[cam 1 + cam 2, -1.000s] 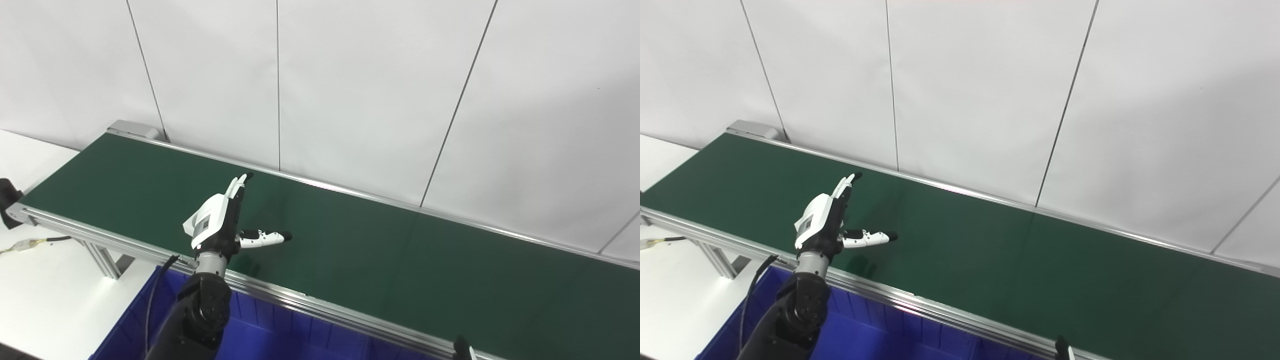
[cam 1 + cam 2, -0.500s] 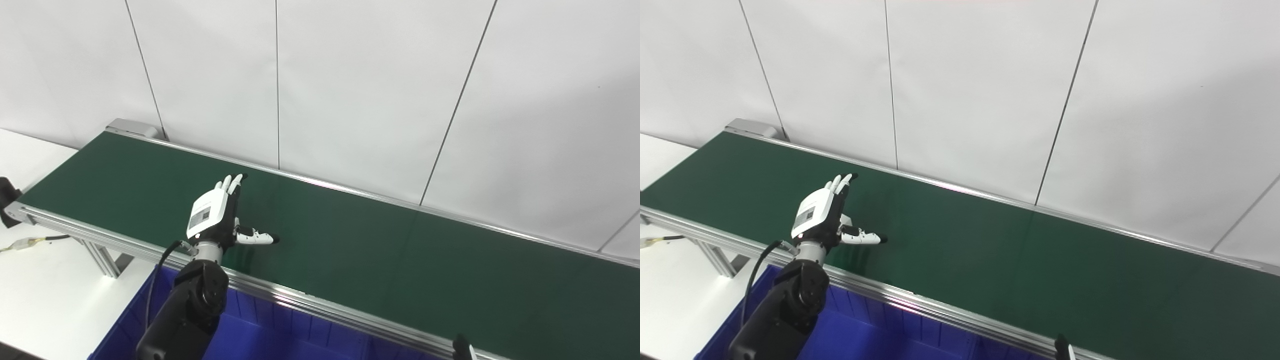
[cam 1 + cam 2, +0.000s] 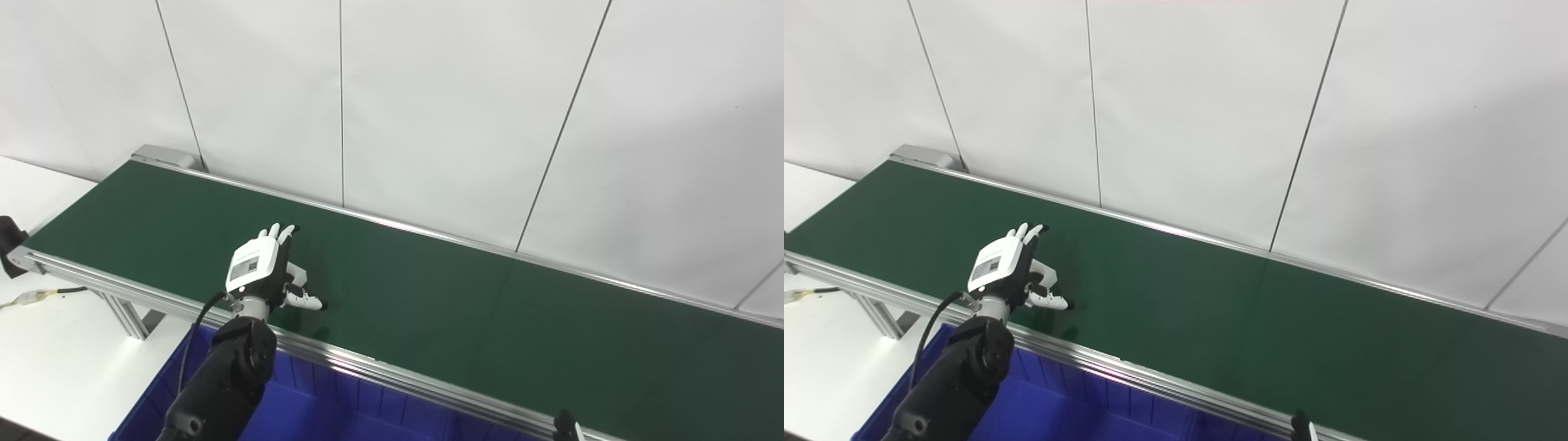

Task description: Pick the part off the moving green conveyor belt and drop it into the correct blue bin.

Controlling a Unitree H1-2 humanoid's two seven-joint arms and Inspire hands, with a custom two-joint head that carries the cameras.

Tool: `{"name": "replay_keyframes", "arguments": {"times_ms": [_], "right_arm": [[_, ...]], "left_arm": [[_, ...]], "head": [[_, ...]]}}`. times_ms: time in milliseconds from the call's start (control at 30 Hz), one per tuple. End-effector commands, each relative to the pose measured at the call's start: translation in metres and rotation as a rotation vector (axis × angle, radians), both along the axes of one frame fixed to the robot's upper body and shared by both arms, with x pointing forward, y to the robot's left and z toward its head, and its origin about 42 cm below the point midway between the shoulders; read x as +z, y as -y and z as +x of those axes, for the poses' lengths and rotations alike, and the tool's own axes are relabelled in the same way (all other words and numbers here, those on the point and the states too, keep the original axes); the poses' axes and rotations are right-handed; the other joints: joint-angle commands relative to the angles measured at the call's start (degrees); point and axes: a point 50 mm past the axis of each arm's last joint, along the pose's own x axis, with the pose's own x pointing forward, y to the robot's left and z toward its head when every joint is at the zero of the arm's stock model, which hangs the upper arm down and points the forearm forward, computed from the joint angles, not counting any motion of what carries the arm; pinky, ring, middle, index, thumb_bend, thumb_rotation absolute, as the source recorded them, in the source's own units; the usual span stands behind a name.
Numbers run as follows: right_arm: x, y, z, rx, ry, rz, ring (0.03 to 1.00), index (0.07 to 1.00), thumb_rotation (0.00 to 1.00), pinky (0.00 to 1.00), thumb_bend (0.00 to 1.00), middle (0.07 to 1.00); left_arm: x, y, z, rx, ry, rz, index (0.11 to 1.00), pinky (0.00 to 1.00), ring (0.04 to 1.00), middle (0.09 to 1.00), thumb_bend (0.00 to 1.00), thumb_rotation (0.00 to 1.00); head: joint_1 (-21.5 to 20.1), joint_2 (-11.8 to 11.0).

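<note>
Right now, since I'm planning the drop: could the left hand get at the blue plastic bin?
Probably yes: the left hand hovers by the near rail of the green conveyor belt, and the blue plastic bin sits open just below it, nothing visibly between.

1. Showing bright, even, diffuse light from overhead across both views.
2. Catching glare along the near aluminium rail point(image 3: 343, 358) and far rail point(image 3: 1164, 226).
3. Casting a faint soft shadow on the conveyor belt point(image 3: 490, 318) beneath the left hand point(image 3: 260, 269).
4. Staying sharp throughout, without visible blur.

The conveyor belt point(image 3: 429, 300) runs along the wall point(image 3: 429, 92), with the bin point(image 3: 343, 410) before it.
</note>
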Motion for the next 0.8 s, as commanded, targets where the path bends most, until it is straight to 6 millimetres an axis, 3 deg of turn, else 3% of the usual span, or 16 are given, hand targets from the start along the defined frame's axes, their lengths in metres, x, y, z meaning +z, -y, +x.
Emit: {"name": "replay_keyframes", "arguments": {"times_ms": [0, 133, 300, 400, 467, 667, 733, 767], "right_arm": [[0.010, 0.000, 0.003, 0.000, 0.036, 0.012, 0.970, 1.000, 0.35, 0.95, 0.78, 0.974], [0.009, 0.000, 0.003, 0.002, 0.042, 0.017, 0.969, 1.000, 0.35, 0.95, 0.78, 0.973], [0.010, 0.001, 0.000, 0.001, 0.042, 0.016, 0.966, 1.000, 0.34, 0.94, 0.77, 0.970], [0.011, 0.001, -0.003, -0.004, 0.040, 0.009, 0.965, 1.000, 0.35, 0.95, 0.78, 0.971], [0.012, 0.002, -0.004, -0.006, 0.039, 0.004, 0.962, 0.996, 0.36, 0.94, 0.78, 0.968], [0.014, 0.003, -0.007, -0.006, 0.041, 0.010, 0.958, 0.998, 0.35, 0.94, 0.77, 0.969], [0.014, 0.003, -0.007, -0.009, 0.040, 0.011, 0.961, 0.998, 0.36, 0.95, 0.77, 0.968], [0.014, 0.003, -0.007, -0.011, 0.040, 0.011, 0.959, 0.996, 0.36, 0.94, 0.77, 0.966]], "left_arm": [[0.022, -0.006, 0.015, 0.007, 0.090, 0.053, 0.912, 1.00, 1.000, 1.000, 0.83, 0.15], [0.020, -0.002, 0.016, -0.003, 0.109, 0.058, 0.893, 1.00, 0.989, 0.984, 0.80, 0.11], [0.017, 0.011, 0.019, -0.020, 0.133, 0.042, 0.866, 0.90, 0.930, 0.949, 0.74, 0.10], [0.013, 0.017, 0.024, -0.030, 0.141, 0.029, 0.850, 0.89, 0.907, 0.929, 0.70, 0.03], [0.010, 0.020, 0.027, -0.034, 0.138, 0.021, 0.837, 0.79, 0.842, 0.908, 0.67, 0.00], [0.004, 0.028, 0.034, -0.051, 0.140, -0.039, 0.819, 0.63, 0.716, 0.853, 0.65, 0.00], [0.003, 0.031, 0.036, -0.064, 0.147, -0.071, 0.775, 0.52, 0.599, 0.772, 0.61, 0.00], [0.002, 0.032, 0.037, -0.071, 0.146, -0.080, 0.761, 0.47, 0.510, 0.717, 0.52, 0.00]], "head": [[-0.16, -0.05], [-0.57, 0.06], [-0.92, 0.24], [-1.04, 0.54], [-1.12, 0.64], [-1.34, 1.28], [-1.32, 1.33], [-1.32, 1.33]]}}
